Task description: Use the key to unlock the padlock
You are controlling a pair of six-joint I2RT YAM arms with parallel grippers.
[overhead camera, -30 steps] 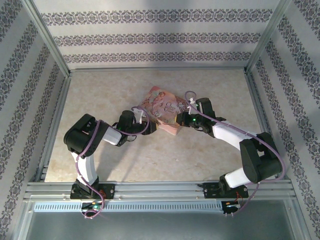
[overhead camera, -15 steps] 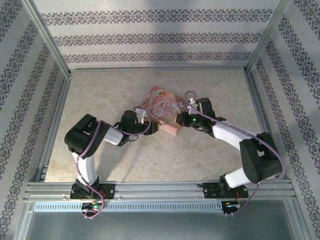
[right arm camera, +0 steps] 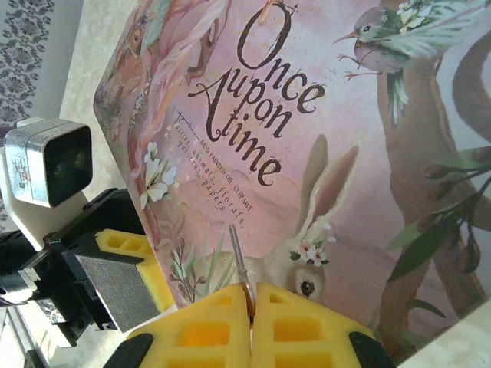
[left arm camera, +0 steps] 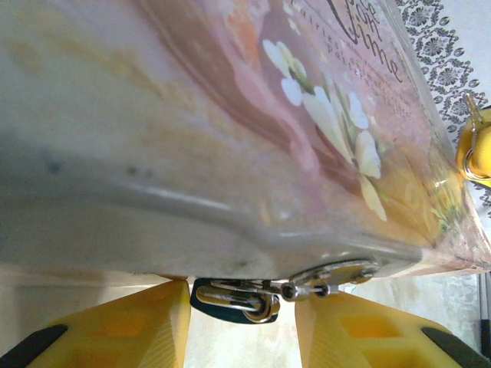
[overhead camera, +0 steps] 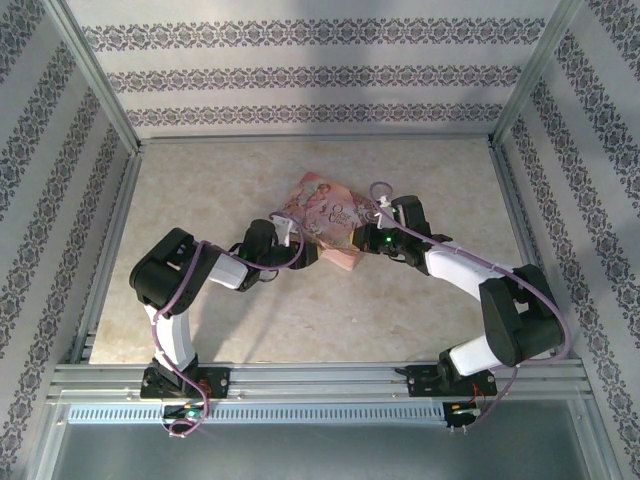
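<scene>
- Since the padlock (left arm camera: 230, 300) is a tiny thing with a teal body and a silvery top, I would judge it light, hard and stiff, with smooth faces a pad could slip on.
- It hangs at the lower edge of the pink tin (left arm camera: 253, 115), hooked by the tin's metal clasp (left arm camera: 334, 274), near the table (overhead camera: 250, 180). It looks free to swing or twist when pushed.
- Seen from the left wrist, the left gripper (left arm camera: 242, 307) has its 2 yellow fingers (left arm camera: 130, 326) spread, with the padlock in the gap between them. Whether either pad touches it, I cannot tell.
- The best hold, to my eye, is squarely on the 2 flat sides of the teal body, leaving the loop and the keyhole end free. I cannot see the keyhole from here.
- The right gripper (right arm camera: 250, 295) has its jaws pressed together on the key (right arm camera: 238, 261), a thin metal blade poking out from the fingertips over the tin's lid.
- That key looks stiff but slim. Pinched at 1 end, it may pivot in the grip if it meets the lock off line.
- The tin seems to be light sheet metal and could slide or tip if either arm leans on it, so the box may need steadying, not only the lock.
</scene>
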